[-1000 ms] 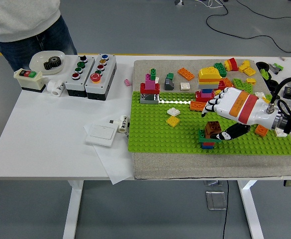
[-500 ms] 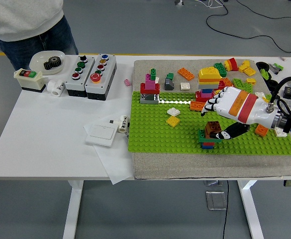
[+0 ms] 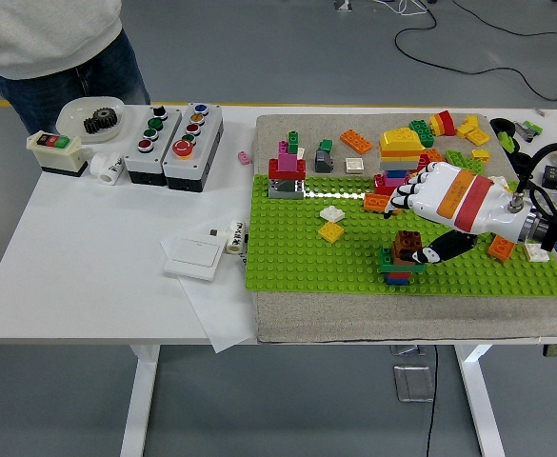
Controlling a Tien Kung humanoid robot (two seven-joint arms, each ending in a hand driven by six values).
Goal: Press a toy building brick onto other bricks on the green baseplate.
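A small brown toy brick [image 3: 408, 244] tops a short stack of green, red and blue bricks [image 3: 398, 267] near the front edge of the flat green studded baseplate [image 3: 297, 248], about midway between its left and right ends. The black thumb tip [image 3: 430, 254] sits at the brick's right side, apparently touching; the other fingers [image 3: 399, 197] arch above and behind it, well off it, loosely spread and gripping nothing. The brown brick looks squarish and studded, seated square on the stack. The white right hand with orange and red bands [image 3: 449, 205] reaches in from the right edge, back of the hand up, wrist slightly raised
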